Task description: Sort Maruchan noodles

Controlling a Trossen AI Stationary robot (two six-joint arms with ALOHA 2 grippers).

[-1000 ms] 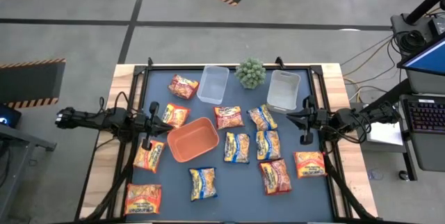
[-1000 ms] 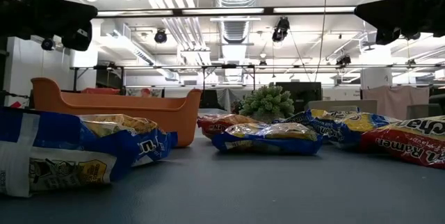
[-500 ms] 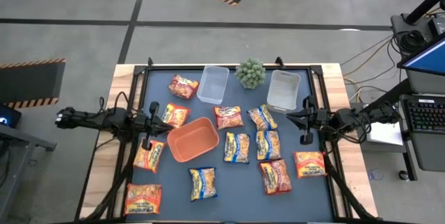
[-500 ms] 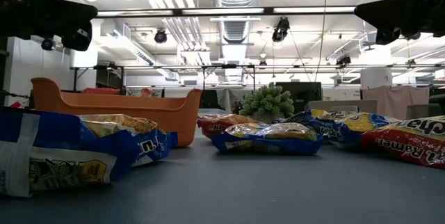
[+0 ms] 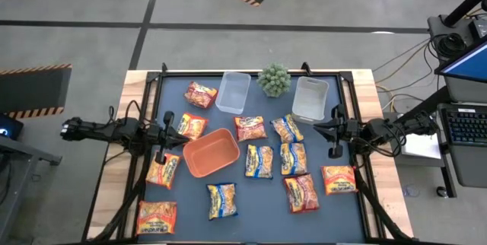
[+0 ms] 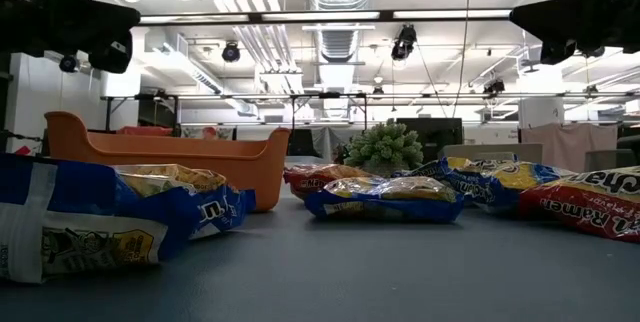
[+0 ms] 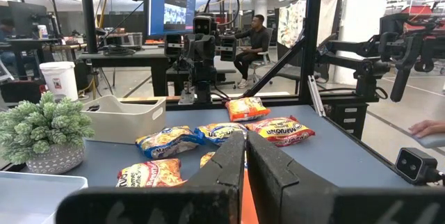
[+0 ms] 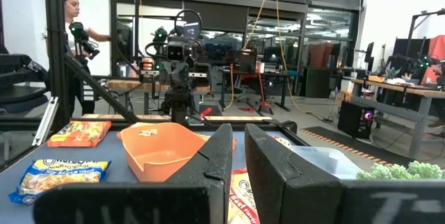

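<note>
Nothing sorted yet, by the look of it. Eleven Maruchan noodles packets (image 5: 259, 160) scattered flat across the table (image 5: 346, 222), every one outside a container. Orange tray (image 5: 211, 152) sitting empty near the middle; two clear tubs (image 5: 233, 92) at the far edge, either side of a small potted plant (image 5: 274, 80), apparently empty as well.

Red-orange packets at the far left (image 5: 201, 93), near right (image 5: 301, 192) and near left corner (image 5: 157, 217); yellow-and-blue ones (image 5: 222, 200) clustered centre and right of the tray; orange ones (image 5: 338, 179) on the flanks. No grouping by colour anywhere.

Left pincer (image 5: 167, 136) parked at the table's left edge, just beside a packet (image 5: 191, 125), fingers drawn almost together with only a sliver of gap in the wrist view, gripping nothing. Right pincer (image 5: 332, 132) mirrored at the right edge, held clear of the table, fingers likewise nearly closed and empty.

Whole job still ahead: every packet to be picked up and dropped with its kind. Judged as the very start.
</note>
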